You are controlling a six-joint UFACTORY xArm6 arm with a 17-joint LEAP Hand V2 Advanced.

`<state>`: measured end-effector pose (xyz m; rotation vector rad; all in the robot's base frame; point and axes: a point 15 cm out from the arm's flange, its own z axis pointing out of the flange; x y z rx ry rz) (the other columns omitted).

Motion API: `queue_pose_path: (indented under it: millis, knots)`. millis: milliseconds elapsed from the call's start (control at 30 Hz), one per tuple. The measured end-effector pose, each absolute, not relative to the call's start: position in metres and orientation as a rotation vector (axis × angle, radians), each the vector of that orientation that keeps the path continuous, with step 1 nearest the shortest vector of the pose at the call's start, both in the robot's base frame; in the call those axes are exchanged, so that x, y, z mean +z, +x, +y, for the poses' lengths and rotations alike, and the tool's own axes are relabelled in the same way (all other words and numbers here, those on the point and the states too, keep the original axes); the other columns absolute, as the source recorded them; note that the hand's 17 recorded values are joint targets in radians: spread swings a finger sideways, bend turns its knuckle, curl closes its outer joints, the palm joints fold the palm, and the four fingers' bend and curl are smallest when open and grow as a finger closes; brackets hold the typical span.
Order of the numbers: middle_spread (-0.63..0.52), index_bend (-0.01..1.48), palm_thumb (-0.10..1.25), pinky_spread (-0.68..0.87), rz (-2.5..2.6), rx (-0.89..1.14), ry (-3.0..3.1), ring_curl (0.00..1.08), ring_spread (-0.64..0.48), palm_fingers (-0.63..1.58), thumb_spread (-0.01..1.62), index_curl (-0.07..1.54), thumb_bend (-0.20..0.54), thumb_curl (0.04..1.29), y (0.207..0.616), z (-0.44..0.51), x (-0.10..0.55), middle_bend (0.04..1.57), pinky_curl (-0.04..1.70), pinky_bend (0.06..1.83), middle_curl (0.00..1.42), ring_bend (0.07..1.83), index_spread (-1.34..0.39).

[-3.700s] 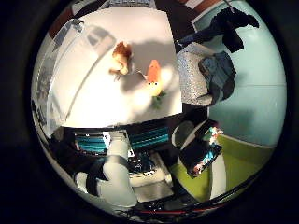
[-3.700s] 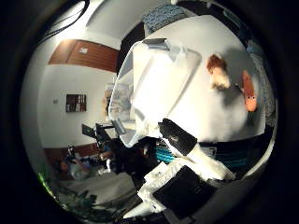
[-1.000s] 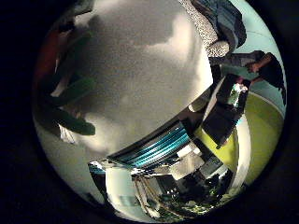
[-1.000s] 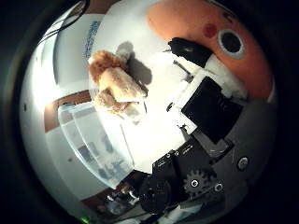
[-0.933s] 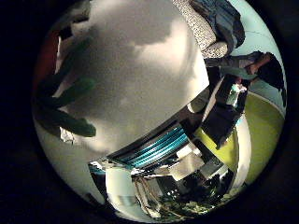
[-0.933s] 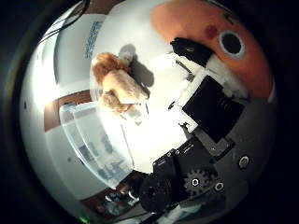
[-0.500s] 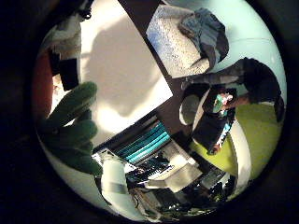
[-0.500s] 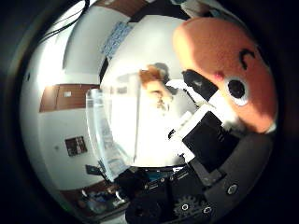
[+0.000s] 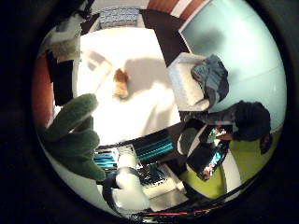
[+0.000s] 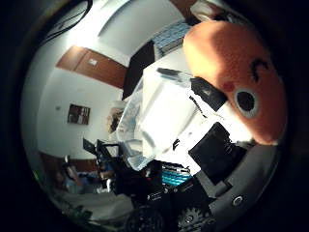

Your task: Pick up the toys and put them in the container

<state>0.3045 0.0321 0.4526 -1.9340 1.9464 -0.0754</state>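
My right hand (image 10: 214, 135) is shut on an orange carrot-shaped plush toy (image 10: 237, 63) with a stitched face, which fills much of the right thumb side palm view. A black fingertip (image 10: 207, 94) presses against it. The toy's green leaves (image 9: 75, 140) show close in the right little finger side palm view. A small brown plush toy (image 9: 121, 82) lies on the white table (image 9: 154, 98), far below the palm. A clear plastic container (image 10: 159, 101) stands on the table's left side.
A grey armchair (image 9: 198, 86) with clothes on it stands beside the table. A teal-striped box (image 9: 149, 149) and the arm's base (image 9: 131, 187) sit at the table's near edge. Shelves and wood panels line the room's wall (image 10: 92, 63).
The hand went down to the table, closed on the orange toy and rose with it. The table and the brown toy now look much farther from the palm.
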Motion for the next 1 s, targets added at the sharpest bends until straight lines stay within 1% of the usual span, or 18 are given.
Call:
queue_pose_path:
  millis: [200,400,500,633,733,800,867,900,933,967,1000]
  knots:
    - [-0.37,1.02,1.06,-0.23,1.699,0.037,-2.085,0.92,-0.31,0.66,1.17,1.11,-0.01,0.53,0.288,0.144,0.465,1.22,1.11,1.41,1.23,1.51,-0.42]
    - [-0.36,1.02,1.07,-0.23,1.595,0.065,-2.184,0.92,-0.31,0.65,1.17,1.11,-0.011,0.53,0.305,0.212,0.454,1.22,1.13,1.4,1.23,1.51,-0.41]
    - [-0.36,1.03,1.07,-0.22,1.579,0.052,-2.212,0.92,-0.31,0.65,1.17,1.11,-0.011,0.53,0.316,0.225,0.447,1.21,1.14,1.41,1.23,1.51,-0.41]
    - [-0.37,1.01,1.06,-0.22,1.568,-0.015,-2.182,0.92,-0.31,0.64,1.17,1.11,-0.013,0.54,0.342,0.234,0.447,1.21,1.14,1.42,1.24,1.52,-0.41]
    - [-0.36,1.0,1.02,-0.23,1.562,-0.026,-2.171,0.91,-0.3,0.63,1.17,1.11,-0.02,0.53,0.347,0.236,0.446,1.2,1.13,1.4,1.23,1.51,-0.41]
    - [-0.35,0.97,0.96,-0.24,1.543,-0.049,-2.149,0.88,-0.29,0.67,1.19,1.1,-0.026,0.51,0.354,0.238,0.449,1.19,1.1,1.34,1.2,1.48,-0.41]
    - [-0.34,0.85,0.9,-0.28,1.532,-0.064,-2.143,0.83,-0.29,0.7,1.17,1.05,-0.034,0.5,0.359,0.239,0.45,1.16,1.04,1.27,1.13,1.43,-0.41]
    - [-0.33,0.73,0.88,-0.32,1.532,-0.064,-2.144,0.8,-0.3,0.67,1.16,1.01,-0.029,0.5,0.359,0.239,0.449,1.13,1.0,1.23,1.08,1.41,-0.41]
    - [-0.32,0.51,0.86,-0.39,1.529,-0.064,-2.15,0.76,-0.3,0.55,1.14,0.95,-0.028,0.49,0.36,0.24,0.448,1.06,0.94,1.2,1.02,1.4,-0.41]
    - [-0.3,0.3,0.84,-0.44,1.526,-0.06,-2.164,0.73,-0.3,0.39,1.14,0.86,-0.026,0.49,0.359,0.24,0.445,0.95,0.9,1.2,0.96,1.39,-0.43]
    - [-0.29,0.21,0.83,-0.45,1.523,-0.056,-2.181,0.7,-0.29,0.32,1.14,0.8,-0.023,0.48,0.359,0.24,0.441,0.86,0.87,1.2,0.92,1.35,-0.44]
